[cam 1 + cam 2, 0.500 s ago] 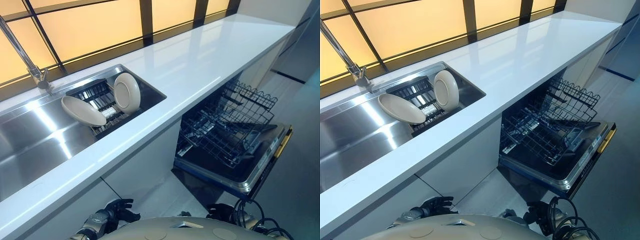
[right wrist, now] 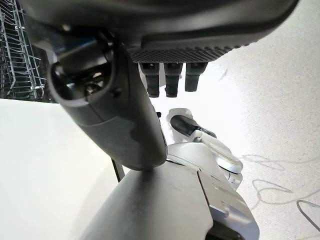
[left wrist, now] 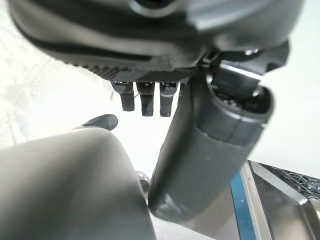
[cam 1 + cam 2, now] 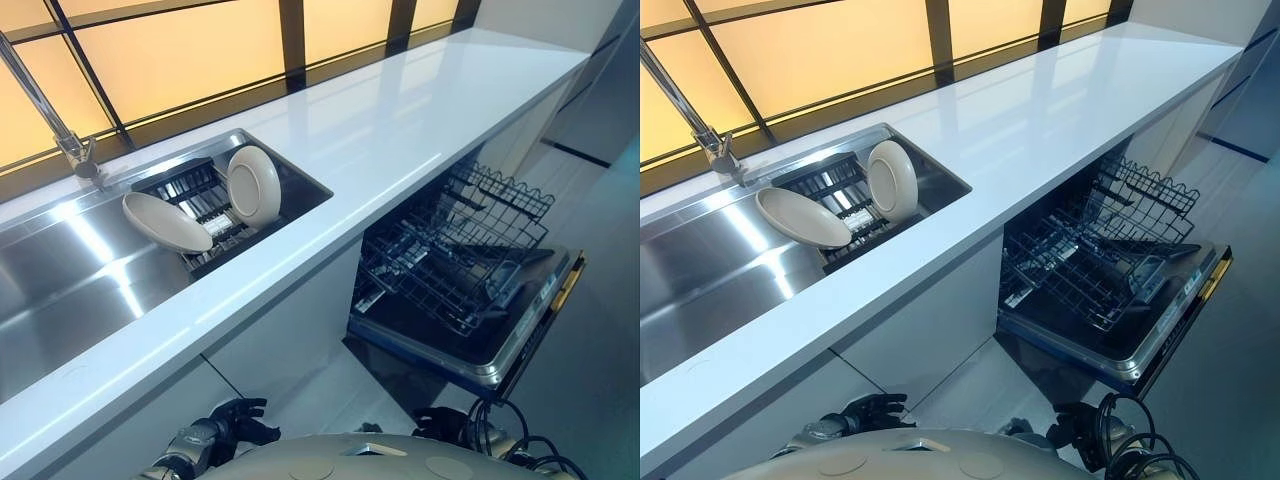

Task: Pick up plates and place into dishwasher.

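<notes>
In stainless steel sink [image 4: 70,280], black slatted rack [image 4: 195,190] holding round beige plate [image 4: 254,185] upright and second beige plate [image 4: 166,222] tilted, open dark dishwasher [image 4: 480,350] right of sink, left hand [image 3: 140,70] and right hand [image 2: 210,47] below sink level, fingers loosely spread, empty.

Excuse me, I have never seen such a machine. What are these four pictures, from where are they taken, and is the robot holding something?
This is a humanoid robot with two fingered hands. Two pictures come from cameras in its head, looking down at a kitchen counter. Two come from cameras on its wrists, so the left hand and the right hand look huge. Both are open and hold nothing. In the sink, a rack carries a leaning plate and a standing plate. Below the counter, the dishwasher is open with its basket pulled out.
</notes>
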Controlling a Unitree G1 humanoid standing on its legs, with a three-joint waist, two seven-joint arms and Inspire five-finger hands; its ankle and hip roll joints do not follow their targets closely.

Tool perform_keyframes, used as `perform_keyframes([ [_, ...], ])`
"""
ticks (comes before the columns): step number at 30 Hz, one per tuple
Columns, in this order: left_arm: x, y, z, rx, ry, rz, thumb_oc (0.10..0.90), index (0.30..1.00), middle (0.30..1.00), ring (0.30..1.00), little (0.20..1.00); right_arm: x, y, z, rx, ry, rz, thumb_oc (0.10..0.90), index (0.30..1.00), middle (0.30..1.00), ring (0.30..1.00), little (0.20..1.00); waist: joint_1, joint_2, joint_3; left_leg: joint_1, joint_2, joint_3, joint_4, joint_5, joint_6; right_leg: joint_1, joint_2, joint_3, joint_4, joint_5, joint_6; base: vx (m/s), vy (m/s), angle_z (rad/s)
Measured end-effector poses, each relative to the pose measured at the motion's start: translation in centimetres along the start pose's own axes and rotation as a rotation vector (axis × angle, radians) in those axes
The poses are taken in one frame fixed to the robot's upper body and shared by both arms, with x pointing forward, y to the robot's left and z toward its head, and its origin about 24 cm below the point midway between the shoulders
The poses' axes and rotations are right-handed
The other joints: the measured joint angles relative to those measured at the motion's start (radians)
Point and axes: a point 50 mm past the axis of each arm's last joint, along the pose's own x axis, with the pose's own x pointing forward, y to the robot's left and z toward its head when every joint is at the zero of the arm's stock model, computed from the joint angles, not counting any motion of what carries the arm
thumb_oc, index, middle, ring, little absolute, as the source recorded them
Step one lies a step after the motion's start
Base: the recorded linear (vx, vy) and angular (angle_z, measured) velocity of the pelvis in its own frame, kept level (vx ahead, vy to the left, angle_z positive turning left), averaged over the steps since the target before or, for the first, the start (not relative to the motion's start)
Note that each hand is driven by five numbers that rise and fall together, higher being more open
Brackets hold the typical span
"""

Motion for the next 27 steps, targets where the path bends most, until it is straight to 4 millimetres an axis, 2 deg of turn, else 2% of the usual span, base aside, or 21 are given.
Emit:
perform_keyframes([
  [5, 0.0, -0.4, 1.0, 0.044, -0.079, -0.045, 0.800, 0.900, 0.900, 0.900, 0.900, 0.0, -0.1, 0.1, -0.011, 0.001, 0.000, 0.800, 0.900, 0.900, 0.900, 0.900, -0.001, 0.000, 0.001, -0.001, 0.000, 0.001, 0.000, 0.000, 0.000, -0.001, 0.000, 0.001, 0.000, 0.000, 0.000, 0.00, 0.000, 0.00],
  [10, -0.5, -1.5, 5.1, 0.189, -0.259, -0.149, 0.800, 0.900, 0.900, 0.900, 0.900, 0.0, -0.1, 0.4, -0.027, -0.001, 0.001, 0.800, 0.900, 0.900, 0.900, 0.900, 0.002, 0.000, 0.010, -0.003, 0.000, 0.003, 0.000, 0.000, 0.000, -0.004, -0.001, 0.002, 0.000, 0.000, 0.000, -0.01, 0.003, 0.00],
  [13, -1.7, -3.0, 9.0, 0.293, -0.433, -0.265, 0.800, 0.900, 0.900, 0.900, 0.900, 0.0, -0.1, 0.8, -0.035, -0.008, 0.002, 0.800, 0.900, 0.900, 0.900, 0.900, 0.000, 0.004, 0.020, -0.005, 0.000, 0.008, 0.000, 0.001, -0.002, -0.007, -0.001, 0.005, 0.000, 0.000, 0.001, -0.01, -0.006, -0.01],
  [18, -4.7, -6.3, 15.3, 0.294, -0.665, -0.538, 0.800, 0.900, 0.900, 0.900, 0.900, 0.1, -0.2, 1.7, -0.049, -0.022, -0.002, 0.800, 0.900, 0.900, 0.900, 0.900, -0.004, 0.003, 0.039, -0.008, -0.001, 0.010, 0.000, 0.002, -0.004, -0.014, 0.001, 0.007, 0.000, 0.001, 0.000, -0.02, -0.047, -0.02],
  [20, -5.6, -7.7, 16.7, 0.274, -0.699, -0.635, 0.800, 0.900, 0.900, 0.900, 0.900, 0.1, -0.2, 1.9, -0.056, -0.029, -0.004, 0.800, 0.900, 0.900, 0.900, 0.900, -0.012, 0.001, 0.044, -0.008, 0.000, 0.013, 0.000, 0.002, -0.004, -0.015, 0.002, 0.008, 0.001, 0.001, 0.000, 0.00, -0.072, -0.03],
  [23, -6.5, -9.4, 17.7, 0.275, -0.719, -0.742, 0.800, 0.900, 0.900, 0.900, 0.900, 0.1, -0.1, 2.4, -0.073, -0.038, -0.010, 0.800, 0.900, 0.900, 0.900, 0.900, -0.031, -0.003, 0.048, -0.007, 0.000, 0.017, 0.000, 0.001, -0.004, -0.016, 0.003, 0.012, 0.000, 0.001, 0.001, 0.01, -0.061, -0.04],
  [27, -8.7, -11.7, 19.0, 0.335, -0.765, -0.890, 0.800, 0.900, 0.900, 0.900, 0.900, 0.2, -0.1, 2.8, -0.069, -0.041, -0.015, 0.800, 0.900, 0.900, 0.900, 0.900, -0.037, -0.008, 0.061, -0.003, 0.000, 0.030, 0.000, -0.002, -0.003, -0.019, 0.004, 0.028, 0.000, 0.001, 0.001, 0.02, -0.054, -0.10],
])
